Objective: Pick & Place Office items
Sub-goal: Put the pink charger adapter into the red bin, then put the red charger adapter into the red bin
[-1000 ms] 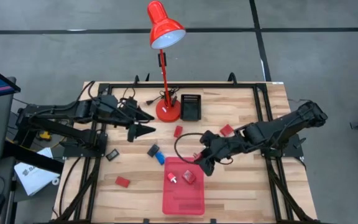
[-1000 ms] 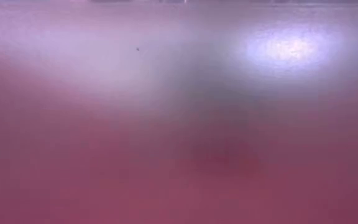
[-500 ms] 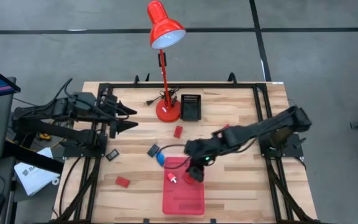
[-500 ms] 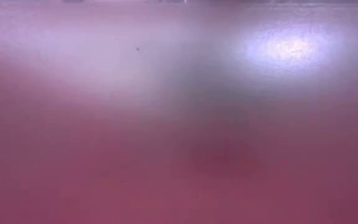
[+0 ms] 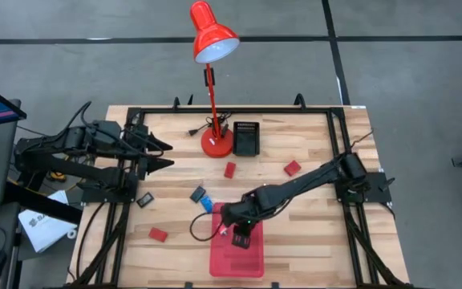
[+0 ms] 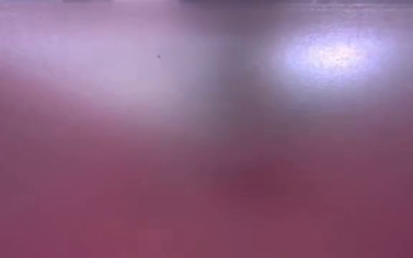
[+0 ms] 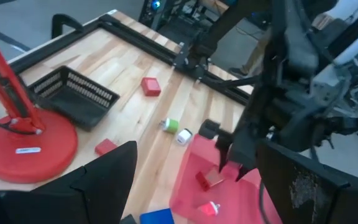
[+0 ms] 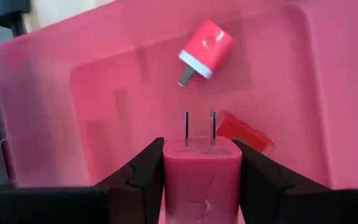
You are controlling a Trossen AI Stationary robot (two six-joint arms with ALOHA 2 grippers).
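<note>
My right gripper [image 5: 241, 235] reaches down over the flat red tray [image 5: 235, 261], shut on a red plug block [image 8: 202, 177] with two metal prongs. In the tray lie a red plug piece with a white face [image 8: 205, 46] and a flat red piece [image 8: 244, 134]. Loose on the wood rest red blocks [image 5: 230, 169] [image 5: 293, 168] [image 5: 158, 234], a blue piece [image 5: 205, 204], black pieces [image 5: 197, 193] [image 5: 143, 201] and two white-green pieces [image 7: 173, 126]. My left gripper [image 5: 169, 154] hangs open at the table's left edge, holding nothing. My right gripper pinches the red plug block by its two opposite side faces [image 8: 166, 171] between its two fingers. The fingers come from above, slanting down from the table's right. The prongs [image 8: 199, 124] point ahead toward the tray floor; the block hangs over the tray's far part.
The red desk lamp stands on its round base [image 5: 216, 143] at the far middle, next to a black mesh basket [image 5: 246, 138]. A black frame [image 5: 339, 144] runs round the table. A loose cable [image 5: 199, 229] loops from my right arm beside the tray.
My right gripper has swung from the tray's far right corner toward the table's left and near edge and sunk down over the tray, tipping more steeply downward and rolling, still shut on the red plug block. My left gripper has drawn back toward the table's left edge, staying open.
</note>
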